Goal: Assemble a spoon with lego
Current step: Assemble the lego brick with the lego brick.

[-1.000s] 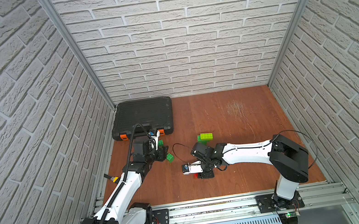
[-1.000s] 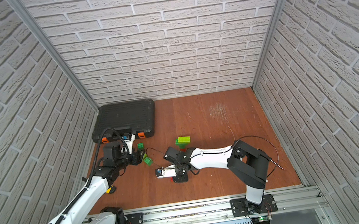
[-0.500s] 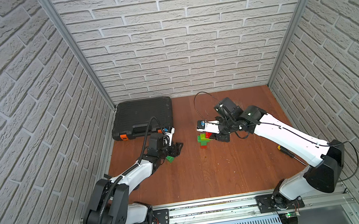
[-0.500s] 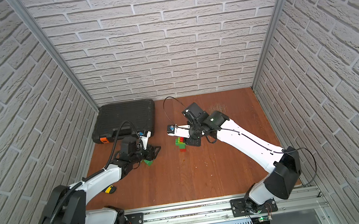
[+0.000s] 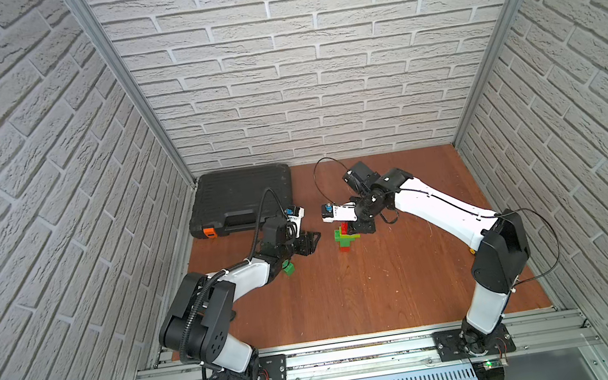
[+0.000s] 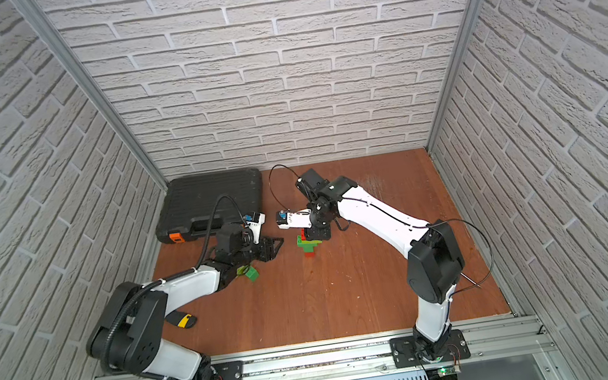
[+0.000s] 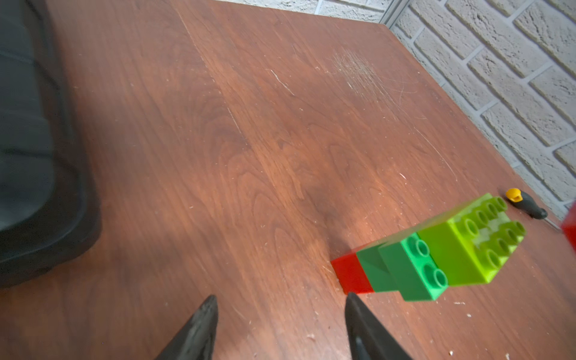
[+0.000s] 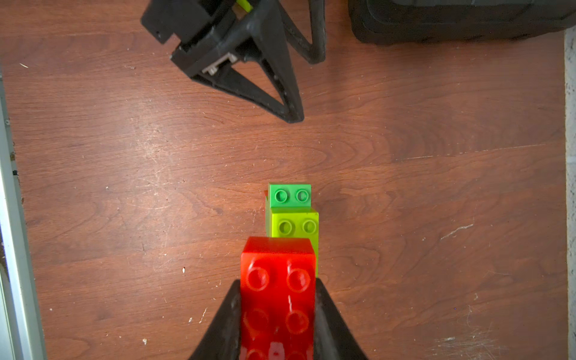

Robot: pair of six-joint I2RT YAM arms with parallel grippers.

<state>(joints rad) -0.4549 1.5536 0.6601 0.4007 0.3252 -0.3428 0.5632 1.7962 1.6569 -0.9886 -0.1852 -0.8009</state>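
A partly built spoon stands mid-table: a red brick at the bottom, then dark green, then a lime brick on top. My right gripper is shut on a red oblong lego brick, held just over the stack's far end. My left gripper hovers low, left of the stack, open and holding nothing. A loose dark green brick lies by the left forearm.
The black toolcase sits at the back left corner. A screwdriver with a yellow end lies near the right wall. Another yellow-and-black tool lies by the left arm's base. Brick-pattern walls close in three sides.
The right arm has swung from the front middle of the table back to the stack, carrying the red brick. The left gripper has shifted right, toward the stack. Both arms have kept moving over the last half second.
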